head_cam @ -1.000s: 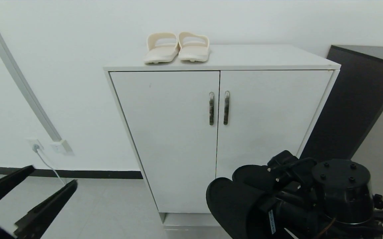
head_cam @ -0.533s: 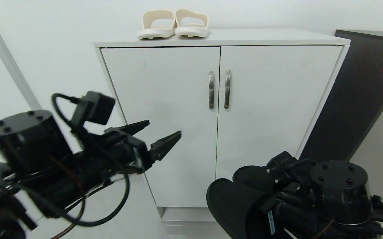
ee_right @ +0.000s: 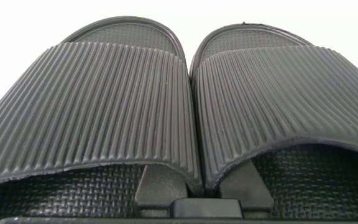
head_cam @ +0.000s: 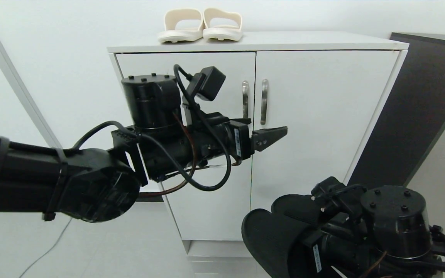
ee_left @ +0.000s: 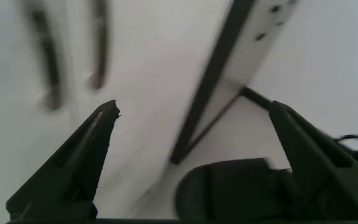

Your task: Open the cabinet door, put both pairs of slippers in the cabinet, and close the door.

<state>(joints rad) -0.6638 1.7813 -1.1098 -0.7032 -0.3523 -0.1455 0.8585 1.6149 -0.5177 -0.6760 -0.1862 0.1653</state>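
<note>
Left tool (head_cam: 266, 127) hangs released before the shut cabinet (head_cam: 322, 116), just beside its handles (head_cam: 245, 99). Right tool (ee_right: 202, 202) grasps the black slippers (head_cam: 272, 231). Cream slippers (head_cam: 201, 26) sit on the cabinet's top, toward its back-left.

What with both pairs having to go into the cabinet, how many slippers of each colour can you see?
Cream slippers: 2
Black slippers: 2
Total: 4
</note>
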